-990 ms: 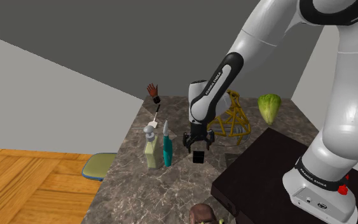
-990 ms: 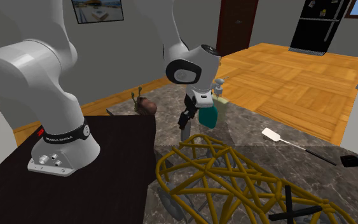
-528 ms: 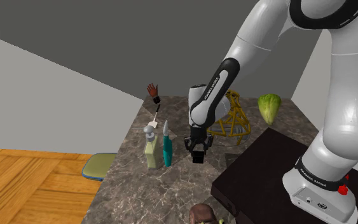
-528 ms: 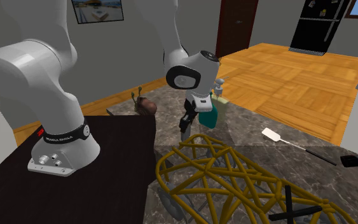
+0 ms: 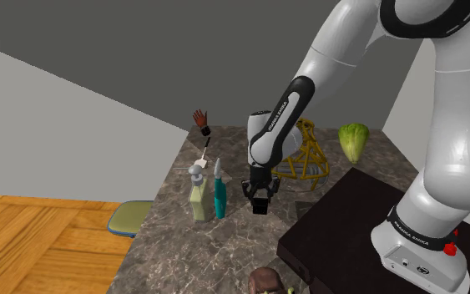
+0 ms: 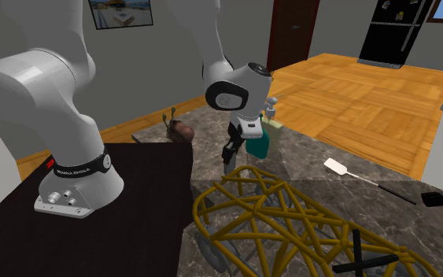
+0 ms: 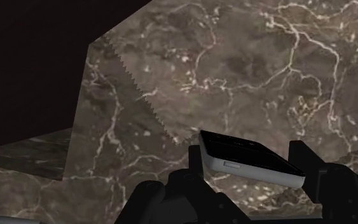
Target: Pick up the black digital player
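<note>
The black digital player [image 7: 247, 156], a slim slab with a black face and a pale grey edge, lies crosswise between my two black fingers, which clasp its ends. In the shoulder view it is a small black block [image 5: 260, 206] just under my gripper [image 5: 260, 197], low over the marble counter [image 5: 191, 250] and right of two bottles. My gripper [image 7: 247, 160] is shut on it. From the second exterior view my gripper [image 6: 229, 153] points down at the counter behind the wire basket; the player shows there as a small grey slab just under the fingers. I cannot tell whether the player still touches the counter.
A yellowish spray bottle [image 5: 198, 194] and a teal bottle [image 5: 219, 192] stand close to the gripper. A yellow wire basket [image 5: 304, 154], a lettuce [image 5: 354, 140] and a spatula [image 5: 204, 152] lie farther back. The dark stand [image 5: 350, 225] borders the counter.
The fingers stood wide apart above the player a second ago; they have since dropped slightly and shut on it. Nothing has moved in the last half second.
</note>
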`<state>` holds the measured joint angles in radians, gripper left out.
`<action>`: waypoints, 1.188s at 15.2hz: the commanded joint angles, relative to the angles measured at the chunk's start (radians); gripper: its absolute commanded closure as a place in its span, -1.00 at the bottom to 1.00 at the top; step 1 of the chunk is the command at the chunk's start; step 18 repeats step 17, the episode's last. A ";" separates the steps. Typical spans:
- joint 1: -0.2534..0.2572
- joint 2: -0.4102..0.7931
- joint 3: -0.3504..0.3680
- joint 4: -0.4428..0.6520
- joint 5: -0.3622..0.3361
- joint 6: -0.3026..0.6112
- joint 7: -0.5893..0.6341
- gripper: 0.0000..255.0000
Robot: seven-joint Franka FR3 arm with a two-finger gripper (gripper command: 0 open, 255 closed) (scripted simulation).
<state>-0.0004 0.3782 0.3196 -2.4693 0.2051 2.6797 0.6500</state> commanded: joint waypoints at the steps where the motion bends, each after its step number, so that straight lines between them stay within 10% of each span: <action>1: -0.002 -0.015 0.004 -0.003 0.003 -0.012 0.000 1.00; 18: -0.029 -0.230 0.036 -0.022 0.054 -0.203 -0.006 1.00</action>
